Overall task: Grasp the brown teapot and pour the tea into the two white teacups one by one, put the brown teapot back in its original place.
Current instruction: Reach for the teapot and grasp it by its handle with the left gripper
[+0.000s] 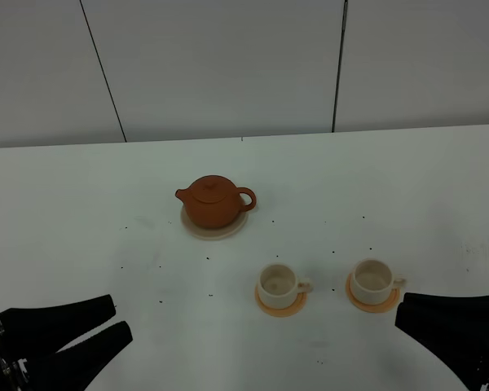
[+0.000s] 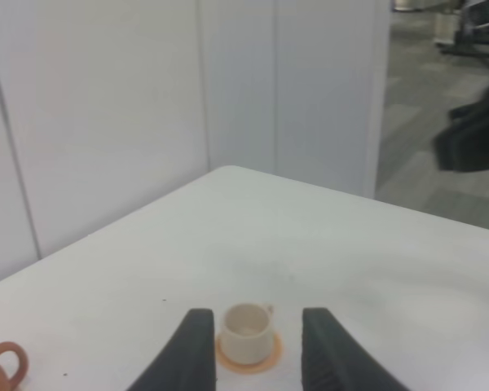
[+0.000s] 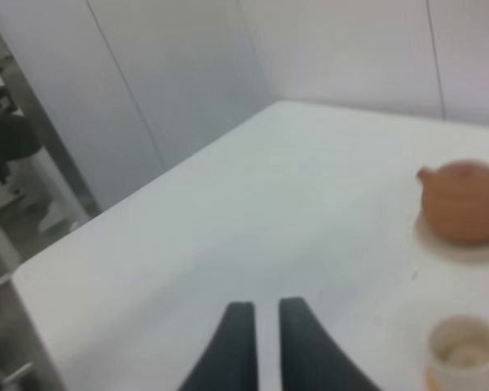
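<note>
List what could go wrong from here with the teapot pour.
The squat reddish-brown clay teapot carries a knobbed lid; a steep tilt may shed it. The two small cream-white cups stand close together near the right claw, so a swing toward the teapot's handle might clip one. The flat beige coaster is barely wider than the teapot, so it may land off-centre.

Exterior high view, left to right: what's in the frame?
left claw → brown teapot → nearer-left teacup → right teacup → right claw
</note>
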`<state>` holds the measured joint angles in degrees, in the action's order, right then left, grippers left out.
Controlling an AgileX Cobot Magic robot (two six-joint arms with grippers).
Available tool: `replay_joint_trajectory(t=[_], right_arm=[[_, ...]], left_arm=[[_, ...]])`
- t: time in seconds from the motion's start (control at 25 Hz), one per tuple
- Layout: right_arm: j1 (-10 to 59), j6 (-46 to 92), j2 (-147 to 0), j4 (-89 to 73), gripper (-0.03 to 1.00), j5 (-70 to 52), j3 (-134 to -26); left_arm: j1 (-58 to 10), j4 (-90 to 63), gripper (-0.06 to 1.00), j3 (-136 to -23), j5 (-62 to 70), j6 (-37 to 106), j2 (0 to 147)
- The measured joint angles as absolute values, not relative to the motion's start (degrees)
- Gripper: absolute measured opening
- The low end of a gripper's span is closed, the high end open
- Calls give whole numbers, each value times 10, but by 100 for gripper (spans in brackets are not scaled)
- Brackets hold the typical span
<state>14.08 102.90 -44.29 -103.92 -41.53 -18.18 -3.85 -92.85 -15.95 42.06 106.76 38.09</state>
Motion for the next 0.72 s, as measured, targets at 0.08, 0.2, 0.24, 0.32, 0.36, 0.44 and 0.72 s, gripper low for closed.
replay_joint_trajectory(t=[0.08,0.2,0.24,0.32,0.36,0.44,0.72], right_arm=[[141,1035,-405,-1039,1,-390,-187],[141,1021,-319,-1040,0,-314,-192],[141,1007,-283,-1040,0,-277,-192],[141,975,-222,-1036,-1,-201,-192],[141,957,-193,-1027,-1,-157,-192],[141,925,-144,-1010,-1,-82,-192],[141,891,-102,-1001,-1,36,-192]], left_arm=[[-39,-935,33,-160,419,1068,381],[-39,-938,33,-160,419,1067,381],[-39,-938,33,-160,419,1067,381],[-39,-938,33,-160,419,1067,381],[-39,-938,33,-160,419,1067,381],[-39,-938,33,-160,419,1067,381],[-39,-938,30,-160,419,1066,381]])
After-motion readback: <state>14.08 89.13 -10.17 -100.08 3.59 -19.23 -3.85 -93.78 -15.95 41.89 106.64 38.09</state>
